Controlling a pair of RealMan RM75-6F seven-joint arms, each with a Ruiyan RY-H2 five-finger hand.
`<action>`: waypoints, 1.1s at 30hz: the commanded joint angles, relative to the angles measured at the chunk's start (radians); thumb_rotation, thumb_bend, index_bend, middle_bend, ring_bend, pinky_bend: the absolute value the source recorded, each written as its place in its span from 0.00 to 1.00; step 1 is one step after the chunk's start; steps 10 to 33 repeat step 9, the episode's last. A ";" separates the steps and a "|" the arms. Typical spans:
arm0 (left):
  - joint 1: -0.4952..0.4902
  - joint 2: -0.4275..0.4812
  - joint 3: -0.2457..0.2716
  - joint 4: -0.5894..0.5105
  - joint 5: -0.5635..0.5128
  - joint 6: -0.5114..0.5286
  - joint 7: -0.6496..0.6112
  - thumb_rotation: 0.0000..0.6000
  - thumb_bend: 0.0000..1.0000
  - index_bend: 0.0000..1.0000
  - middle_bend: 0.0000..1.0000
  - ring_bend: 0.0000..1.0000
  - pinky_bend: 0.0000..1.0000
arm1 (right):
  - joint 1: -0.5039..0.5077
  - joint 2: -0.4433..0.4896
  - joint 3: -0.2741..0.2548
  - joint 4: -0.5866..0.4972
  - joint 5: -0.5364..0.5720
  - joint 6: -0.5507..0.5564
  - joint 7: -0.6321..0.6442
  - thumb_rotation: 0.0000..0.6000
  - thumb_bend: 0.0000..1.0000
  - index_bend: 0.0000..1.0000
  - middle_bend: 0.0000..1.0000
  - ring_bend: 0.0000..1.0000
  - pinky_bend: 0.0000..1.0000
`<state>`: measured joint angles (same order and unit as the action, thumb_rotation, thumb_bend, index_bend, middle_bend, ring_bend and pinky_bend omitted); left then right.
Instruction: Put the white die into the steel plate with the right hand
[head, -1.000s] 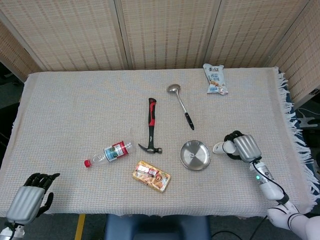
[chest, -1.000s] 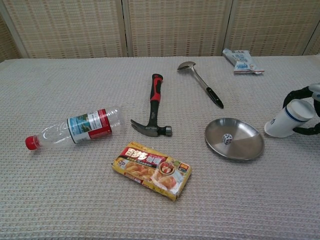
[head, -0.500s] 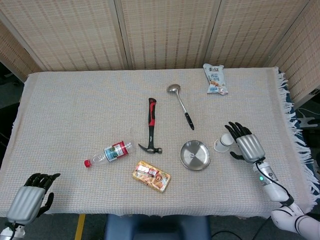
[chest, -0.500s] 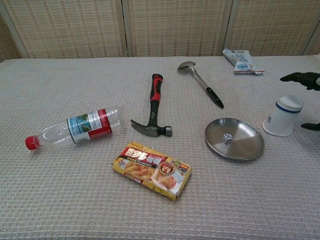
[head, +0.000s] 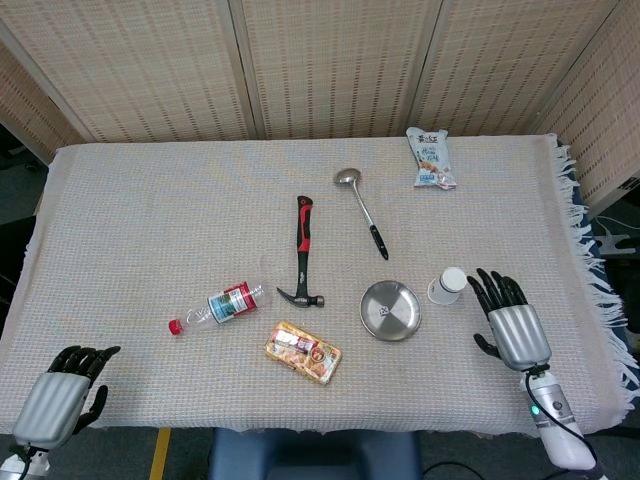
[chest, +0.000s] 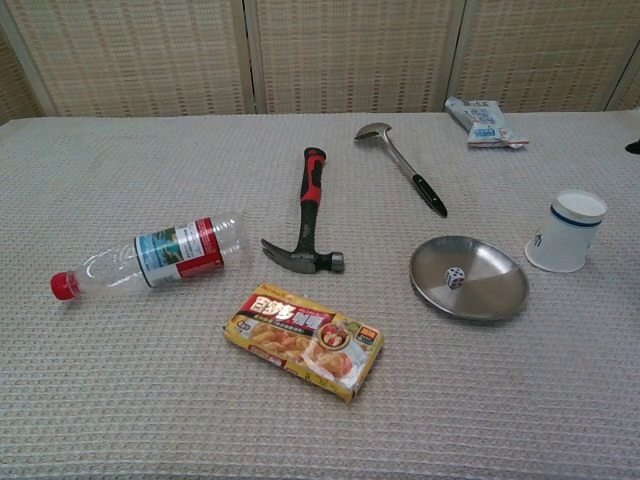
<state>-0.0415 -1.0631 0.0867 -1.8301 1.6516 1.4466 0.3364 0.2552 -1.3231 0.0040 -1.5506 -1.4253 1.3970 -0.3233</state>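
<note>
Since a second ago the right hand (head: 517, 328) has let go of the white cup (chest: 567, 231) and drawn back toward the table's near right edge, fingers spread and holding nothing. That cup now stands upside down just right of the steel plate (chest: 494, 297), apart from it. Inside the plate lies the white die (chest: 455, 277). At the near left corner, the left hand (head: 57, 404) rests with fingers curled, gripping nothing.
</note>
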 joint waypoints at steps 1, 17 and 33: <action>0.001 -0.002 0.000 0.002 0.006 0.005 0.000 1.00 0.52 0.18 0.27 0.20 0.19 | -0.043 0.031 -0.003 -0.047 0.010 0.048 -0.033 1.00 0.09 0.00 0.00 0.00 0.09; -0.001 -0.008 -0.004 0.014 0.000 0.004 -0.003 1.00 0.52 0.18 0.27 0.20 0.19 | -0.069 0.015 -0.003 -0.033 -0.038 0.083 -0.003 1.00 0.09 0.00 0.00 0.00 0.09; -0.001 -0.008 -0.004 0.014 0.000 0.004 -0.003 1.00 0.52 0.18 0.27 0.20 0.19 | -0.069 0.015 -0.003 -0.033 -0.038 0.083 -0.003 1.00 0.09 0.00 0.00 0.00 0.09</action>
